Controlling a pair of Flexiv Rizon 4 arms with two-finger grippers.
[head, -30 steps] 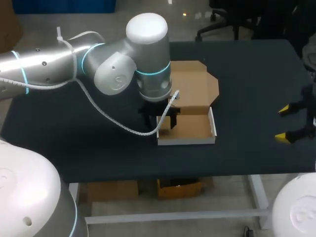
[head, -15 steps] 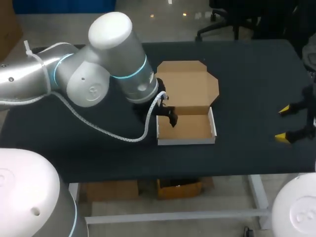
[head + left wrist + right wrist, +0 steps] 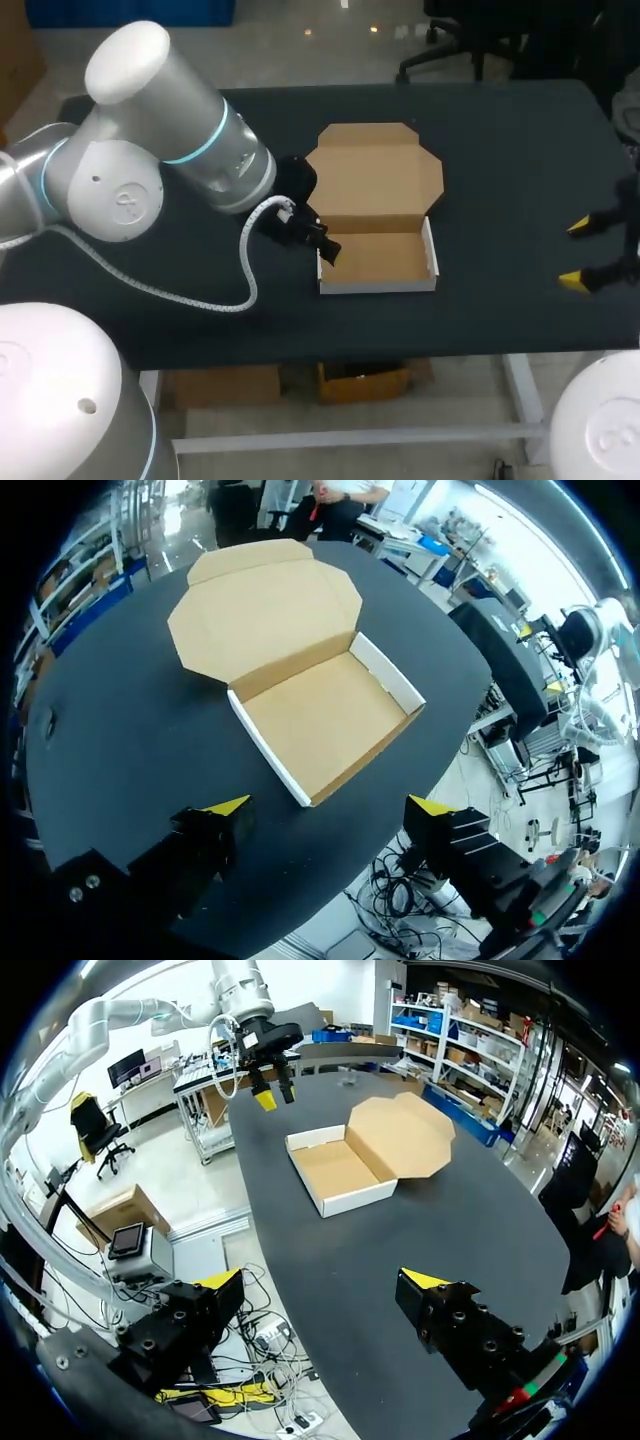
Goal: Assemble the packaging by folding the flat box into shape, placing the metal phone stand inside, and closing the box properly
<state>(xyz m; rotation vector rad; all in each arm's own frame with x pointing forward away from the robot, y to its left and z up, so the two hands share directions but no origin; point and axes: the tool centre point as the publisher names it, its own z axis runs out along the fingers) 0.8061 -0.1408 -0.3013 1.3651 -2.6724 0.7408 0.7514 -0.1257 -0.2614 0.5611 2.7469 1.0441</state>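
Lying just ahead of the wide-apart left claw (image 3: 329,806), the box (image 3: 325,715) stands open.

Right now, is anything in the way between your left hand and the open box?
No, nothing that I can see. My left hand is open right by the box, with only bare black table around its near corner.
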